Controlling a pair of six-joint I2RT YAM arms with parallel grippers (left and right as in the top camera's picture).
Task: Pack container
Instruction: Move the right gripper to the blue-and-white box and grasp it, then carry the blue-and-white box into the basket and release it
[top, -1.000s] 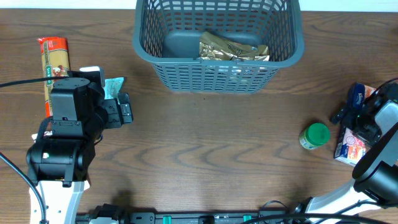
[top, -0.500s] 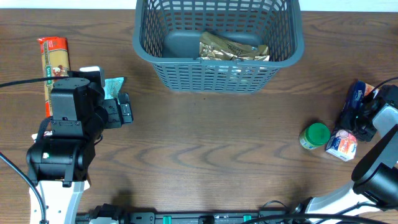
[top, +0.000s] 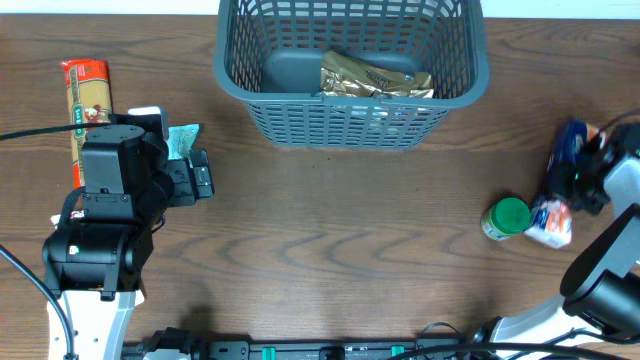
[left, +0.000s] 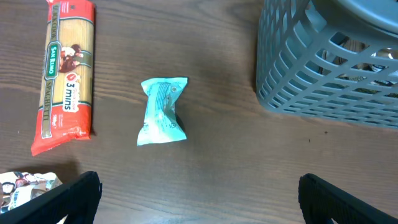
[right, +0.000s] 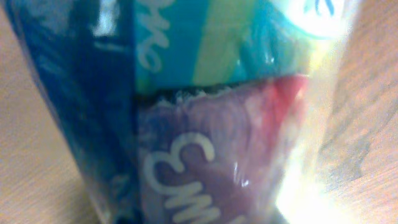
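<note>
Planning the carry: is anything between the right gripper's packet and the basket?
Only the green-lidded jar, close beside the snack packet on its basket side; beyond that, bare table up to the container wall.

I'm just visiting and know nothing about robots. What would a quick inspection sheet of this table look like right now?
Surface: brown wood-grain table.
Job's things: grey basket holding a gold packet.
Clutter: pasta packet, teal packet, green-lidded jar.
Grippers: left gripper open, near the teal packet; right gripper shut on a colourful packet.
Cables: black cable at the left edge.
Surroundings: nothing seen.
</note>
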